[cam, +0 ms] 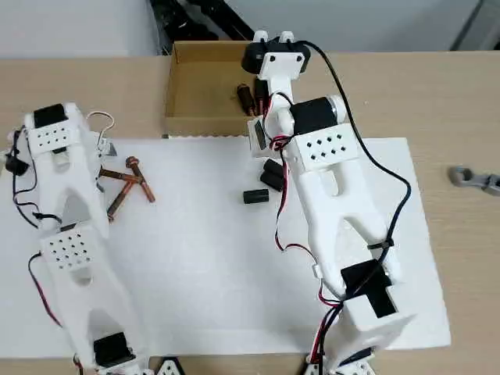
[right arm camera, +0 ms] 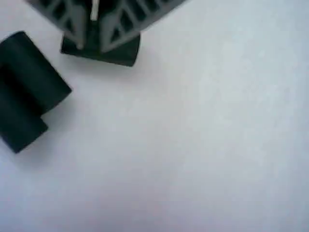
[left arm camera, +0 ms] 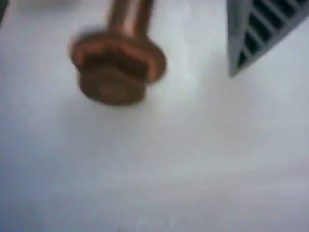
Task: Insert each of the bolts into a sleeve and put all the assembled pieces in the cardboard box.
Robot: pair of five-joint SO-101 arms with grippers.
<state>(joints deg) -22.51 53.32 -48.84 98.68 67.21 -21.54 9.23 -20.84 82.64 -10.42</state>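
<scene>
Two assembled pieces (cam: 246,96), which look like bolts seated in dark sleeves, are already lying inside the cardboard box (cam: 183,86) near its right side, so the job is looking roughly two fifths done. Three copper bolts (cam: 125,181) are lying loose in a small heap on the white sheet (cam: 195,266) covering the bench (cam: 437,94). Three black sleeves (cam: 271,175) are resting well apart from them, near the box's front corner, and none of these is joined yet. The left pincer (cam: 104,149) is hanging just beside the heap, with a flanged bolt head (left arm camera: 116,67) sitting close in front of it. One finger (left arm camera: 263,34) is showing, and I cannot tell whether that pincer is released or clenched. The right pincer (right arm camera: 96,41) is hanging directly over one sleeve (right arm camera: 101,52), its fingers looking clenched together with nothing between them, while the other sleeves (right arm camera: 26,92) are lying touching each other nearby. Three insertions and three trips to the box are remaining, as I am judging it.
</scene>
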